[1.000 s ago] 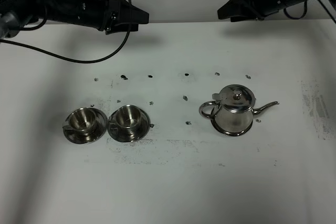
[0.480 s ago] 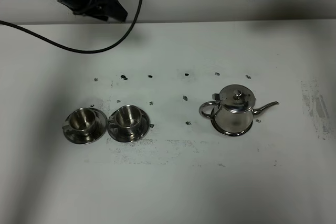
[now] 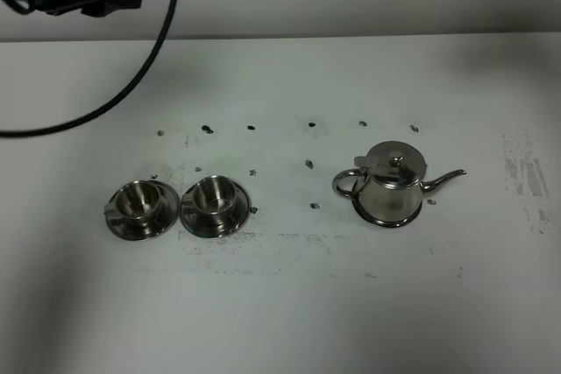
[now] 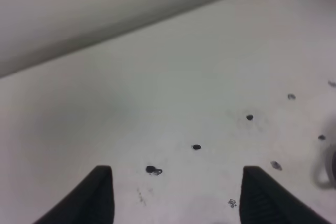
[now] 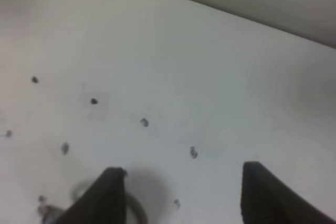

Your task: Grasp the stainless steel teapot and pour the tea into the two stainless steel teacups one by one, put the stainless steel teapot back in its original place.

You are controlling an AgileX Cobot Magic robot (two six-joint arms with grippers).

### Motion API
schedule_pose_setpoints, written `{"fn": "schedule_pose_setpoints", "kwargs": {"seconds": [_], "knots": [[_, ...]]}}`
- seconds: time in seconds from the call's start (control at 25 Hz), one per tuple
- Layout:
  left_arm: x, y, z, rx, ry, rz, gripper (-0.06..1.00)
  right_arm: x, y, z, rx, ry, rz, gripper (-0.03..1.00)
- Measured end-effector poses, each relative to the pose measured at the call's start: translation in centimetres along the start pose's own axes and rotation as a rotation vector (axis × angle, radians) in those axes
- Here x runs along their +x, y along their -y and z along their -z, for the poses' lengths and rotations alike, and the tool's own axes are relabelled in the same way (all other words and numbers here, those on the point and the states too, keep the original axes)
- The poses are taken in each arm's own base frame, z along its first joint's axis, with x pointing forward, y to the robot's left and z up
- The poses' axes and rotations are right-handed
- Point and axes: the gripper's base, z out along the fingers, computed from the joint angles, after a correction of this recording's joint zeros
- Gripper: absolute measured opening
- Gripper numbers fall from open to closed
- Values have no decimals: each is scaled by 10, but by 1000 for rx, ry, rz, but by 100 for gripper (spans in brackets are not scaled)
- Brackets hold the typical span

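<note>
Standing at the front edge, I see the white counter [image 3: 280,304] speckled with small dark marks, with nothing on it lifted or held. Both arms hang above the back edge, one near each back corner. The left end effector [image 4: 177,170] has its two dark fingers spread wide with only bare counter between them. The right end effector [image 5: 182,168] is just as wide and just as empty.

The stainless steel teapot [image 3: 392,186] stands upright, right of the counter's middle and well apart from either arm. Its loop handle faces the left edge and its thin spout points toward the right edge. I cannot tell from here whether a dish lies under its base.

The two stainless steel teacups [image 3: 140,201] [image 3: 213,197] sit side by side nearer the left edge, each on its own saucer, the saucers just beside one another. No tea shows in them, so I judge the pouring not yet begun.

The pot looks rigid and polished, so probably slippery, and heavy if it is full. The rounded belly would likely slide out of a pinch. The handle seems the place to take hold, gripped firmly so the pot cannot swing. The lid may be loose, so a slow tilt would be wise.
</note>
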Motion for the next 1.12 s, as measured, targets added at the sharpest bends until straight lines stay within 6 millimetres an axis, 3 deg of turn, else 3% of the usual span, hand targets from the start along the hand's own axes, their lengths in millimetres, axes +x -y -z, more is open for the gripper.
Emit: {"fn": "schedule_pose_setpoints", "kwargs": {"seconds": [0.24, 0.56, 0.8, 0.96, 1.12], "knots": [[58, 25, 69, -93, 59, -4, 51, 36, -27, 28, 2, 62, 9, 50], [140, 49, 146, -253, 54, 53, 51, 80, -64, 23, -41, 59, 61, 49], [207, 70, 177, -257, 35, 106, 51, 84, -100, 14, -111, 64, 157, 48], [235, 81, 195, -258, 57, 130, 51, 82, -121, 14, -151, 92, 211, 48], [258, 84, 196, -264, 59, 138, 51, 82, -133, 15, -177, 101, 241, 48]]}}
